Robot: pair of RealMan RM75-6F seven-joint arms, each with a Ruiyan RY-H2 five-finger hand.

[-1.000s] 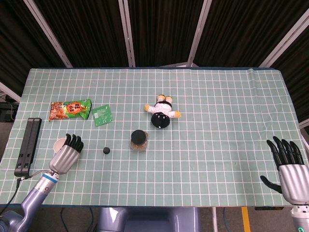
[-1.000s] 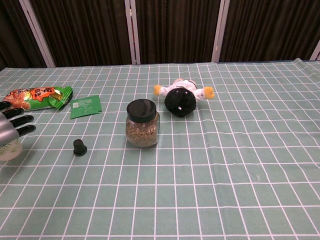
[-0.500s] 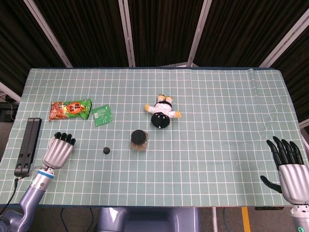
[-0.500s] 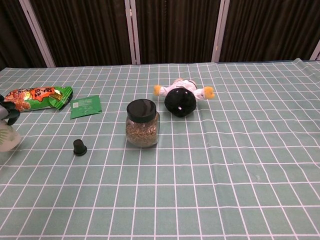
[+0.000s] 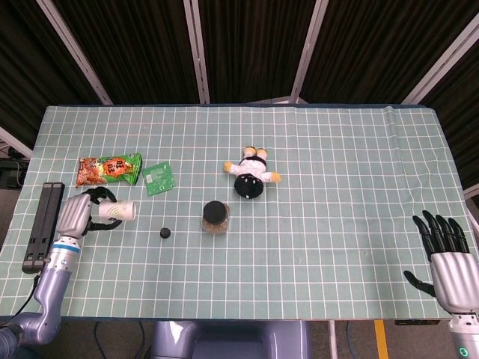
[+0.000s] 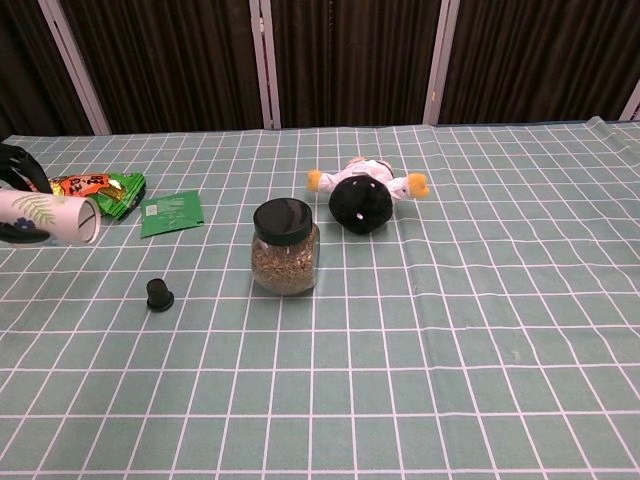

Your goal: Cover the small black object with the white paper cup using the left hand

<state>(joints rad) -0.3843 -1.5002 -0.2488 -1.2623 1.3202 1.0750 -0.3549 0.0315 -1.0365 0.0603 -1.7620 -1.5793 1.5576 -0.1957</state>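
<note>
Lifted since a second ago, the white paper cup (image 5: pixel 120 212) now lies on its side in the left hand (image 5: pixel 78 215), mouth toward 3 o'clock — fingers (image 5: pixel 99 196) wrapped round its wall. It looks light and easily crushed, so a gentle mid-wall hold suits. The small black object (image 5: pixel 165 232) sits at 4 o'clock from it. The right hand (image 5: pixel 449 263) hangs spread, empty.

No writing can be read anywhere. The orange and green snack bag (image 5: pixel 110 170) and the small green packet (image 5: pixel 159 179) carry print, but it is too small and blurred to make out.
</note>
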